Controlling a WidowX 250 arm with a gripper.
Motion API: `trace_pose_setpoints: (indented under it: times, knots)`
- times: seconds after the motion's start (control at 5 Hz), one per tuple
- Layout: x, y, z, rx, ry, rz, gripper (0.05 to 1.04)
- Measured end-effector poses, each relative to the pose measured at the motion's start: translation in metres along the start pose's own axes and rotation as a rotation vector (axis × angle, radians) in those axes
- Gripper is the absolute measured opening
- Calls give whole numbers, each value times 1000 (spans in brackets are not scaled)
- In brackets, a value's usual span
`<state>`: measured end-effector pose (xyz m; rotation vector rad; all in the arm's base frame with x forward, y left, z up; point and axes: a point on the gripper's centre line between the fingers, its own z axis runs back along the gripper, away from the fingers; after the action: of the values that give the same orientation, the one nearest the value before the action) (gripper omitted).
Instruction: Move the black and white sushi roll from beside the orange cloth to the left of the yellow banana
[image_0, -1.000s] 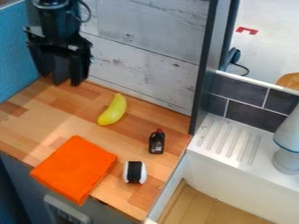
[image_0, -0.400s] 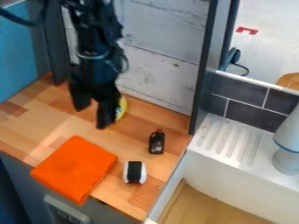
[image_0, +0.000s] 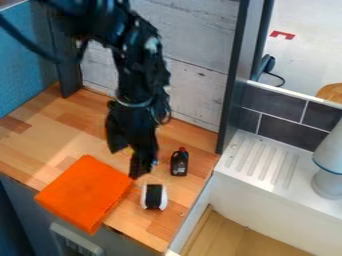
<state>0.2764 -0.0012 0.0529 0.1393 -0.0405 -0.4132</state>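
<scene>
Gripper (image_0: 127, 162) hangs w/ fingers spread, nr orange cloth (image_0: 83, 194), black & white roll (image_0: 154, 197) & small dark bottle (image_0: 179, 162); all 3 on wood surface (image_0: 40, 145).

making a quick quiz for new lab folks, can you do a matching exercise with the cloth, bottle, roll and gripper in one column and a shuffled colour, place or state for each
Column one
1. cloth
2. bottle
3. roll
4. gripper

Column two
A. white, with black around the middle
B. open, over the wooden counter
C. orange all over
D. black, with red at the top

Right pairs: 1-C, 2-D, 3-A, 4-B
</scene>
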Motion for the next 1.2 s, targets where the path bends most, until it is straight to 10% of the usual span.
trace_pose_setpoints:
  times: [1.2]
  knots:
    - [13,-23,-52,-36,-34,-132,1000]
